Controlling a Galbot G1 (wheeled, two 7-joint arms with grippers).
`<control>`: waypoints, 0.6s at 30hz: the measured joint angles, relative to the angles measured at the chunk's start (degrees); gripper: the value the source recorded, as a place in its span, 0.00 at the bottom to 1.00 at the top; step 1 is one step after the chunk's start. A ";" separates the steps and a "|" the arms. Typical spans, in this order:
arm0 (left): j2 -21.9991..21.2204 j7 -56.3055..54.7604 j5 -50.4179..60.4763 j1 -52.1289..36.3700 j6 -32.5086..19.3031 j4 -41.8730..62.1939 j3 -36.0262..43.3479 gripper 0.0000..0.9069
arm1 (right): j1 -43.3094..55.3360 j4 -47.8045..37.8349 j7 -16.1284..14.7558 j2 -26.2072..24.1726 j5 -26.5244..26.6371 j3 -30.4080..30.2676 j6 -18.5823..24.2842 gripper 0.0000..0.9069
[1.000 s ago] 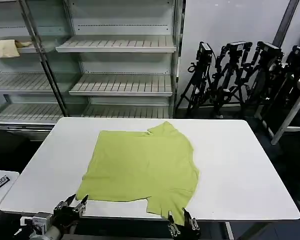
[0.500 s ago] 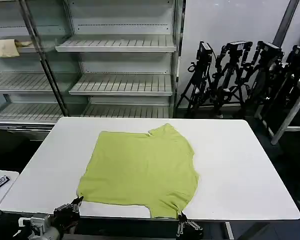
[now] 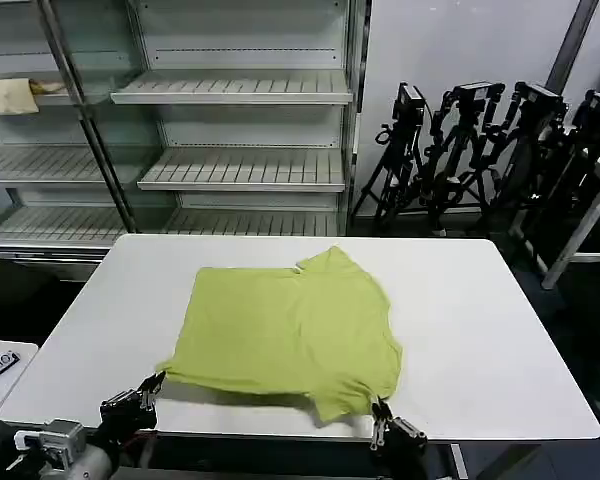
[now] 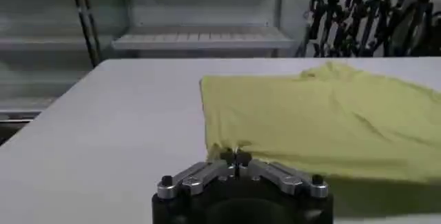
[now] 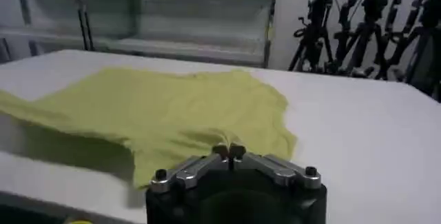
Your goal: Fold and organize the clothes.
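You see the lime T-shirt [image 3: 285,330] spread on the white table [image 3: 500,340], plain and thin, its near hem lifted off the surface. Your left gripper [image 3: 156,382] is pinched closed on the near left corner, your right gripper [image 3: 379,408] on the near right. The shirt's underside and far sleeve are hidden.

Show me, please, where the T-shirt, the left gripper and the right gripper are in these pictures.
T-shirt [image 3: 290,330], head view, middle of the flat fabric.
Left gripper [image 4: 234,156], left wrist view, between its fingertips, shut on the shirt's near corner.
Right gripper [image 5: 229,151], right wrist view, between its fingertips, shut on the shirt's near edge.
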 measured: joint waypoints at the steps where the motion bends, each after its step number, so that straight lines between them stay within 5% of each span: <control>1: 0.10 0.01 -0.22 -0.21 -0.15 -0.02 -0.03 0.03 | 0.75 -0.08 -0.13 -0.24 0.52 0.17 -0.16 0.00; 18: 2.49 0.70 -1.90 -7.81 -2.35 5.37 3.21 0.03 | 16.03 -7.32 -2.04 -3.76 10.72 -0.07 -2.83 0.00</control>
